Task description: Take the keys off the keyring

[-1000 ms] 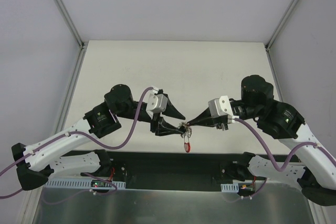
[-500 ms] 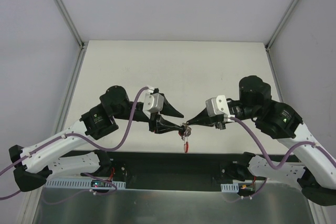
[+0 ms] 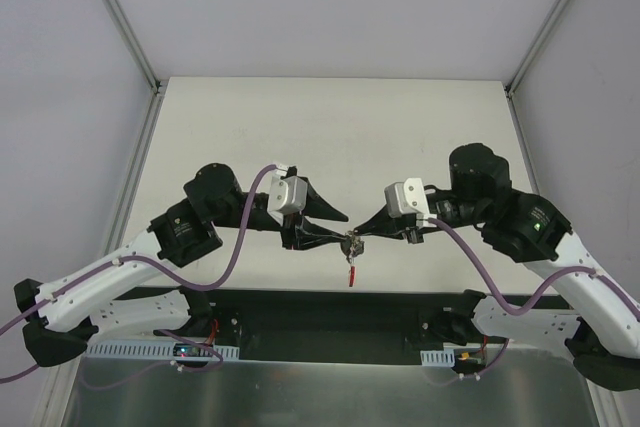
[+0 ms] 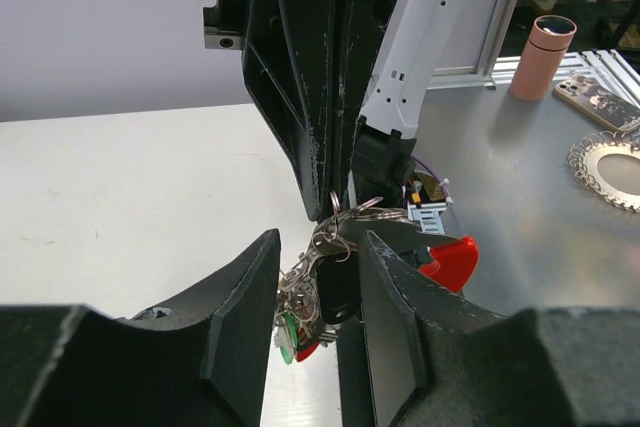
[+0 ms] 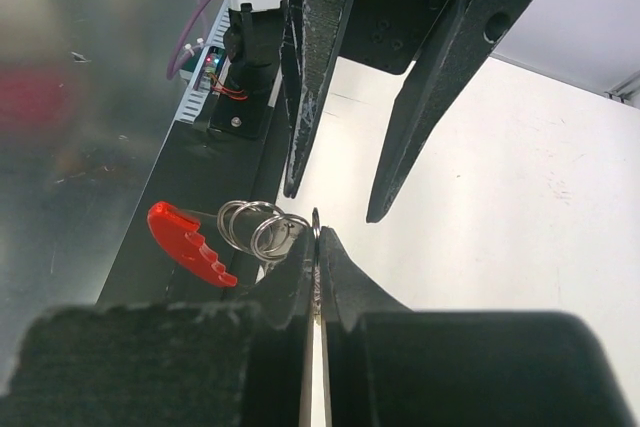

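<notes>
The keys (image 3: 352, 247) hang in mid-air between both grippers, above the table's near edge; a red key (image 3: 351, 273) dangles lowest. My right gripper (image 3: 358, 237) is shut on the thin keyring (image 5: 316, 219), whose edge shows between its tips. Small silvery rings (image 5: 262, 230) and the red key (image 5: 184, 243) hang to their left. My left gripper (image 3: 342, 230) is open, its fingers (image 4: 245, 307) on either side of the bunch. A black key head (image 4: 338, 289) lies against its right finger, with green and red heads (image 4: 290, 335) below.
The white table (image 3: 330, 137) lies behind the grippers, and a black rail (image 3: 320, 309) runs along its near edge. In front of the table, a metal bench holds a pink tumbler (image 4: 549, 44), a phone (image 4: 600, 99) and a lacy round ring (image 4: 612, 169).
Both arms have shifted a little to the left, carrying the key bunch with them. The red key hangs slightly higher. The left gripper stays open and the right stays shut.
</notes>
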